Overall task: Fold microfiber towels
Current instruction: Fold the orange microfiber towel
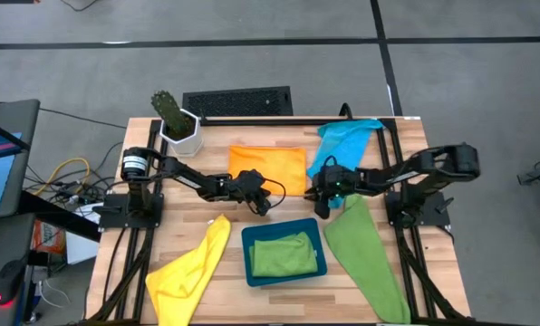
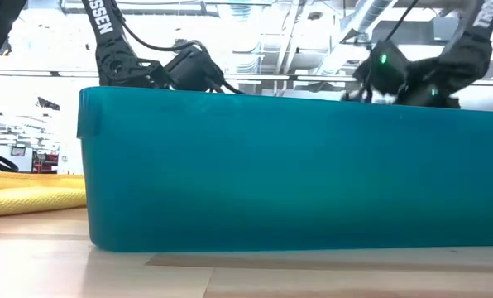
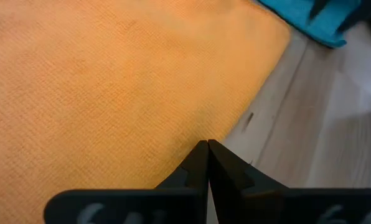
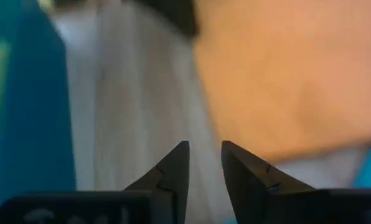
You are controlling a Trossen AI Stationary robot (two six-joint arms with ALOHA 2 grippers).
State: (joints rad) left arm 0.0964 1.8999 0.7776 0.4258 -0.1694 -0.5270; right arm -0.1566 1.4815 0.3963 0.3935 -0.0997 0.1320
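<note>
Hovering left gripper (image 1: 263,205) with fingers pressed shut at folded orange towel (image 1: 268,167) edge, right gripper (image 4: 204,163) parted, empty, over bare table (image 1: 406,145) beside it

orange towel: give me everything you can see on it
The orange towel is a plain soft cloth with a fine woven texture, lying flat as a neat rectangle at the table's back middle, apparently already folded. A sky-blue towel lies by its right edge. The left tool, shut, sits at its front edge; the right tool, slightly open, hovers near its front right corner. Neither holds it.
</note>
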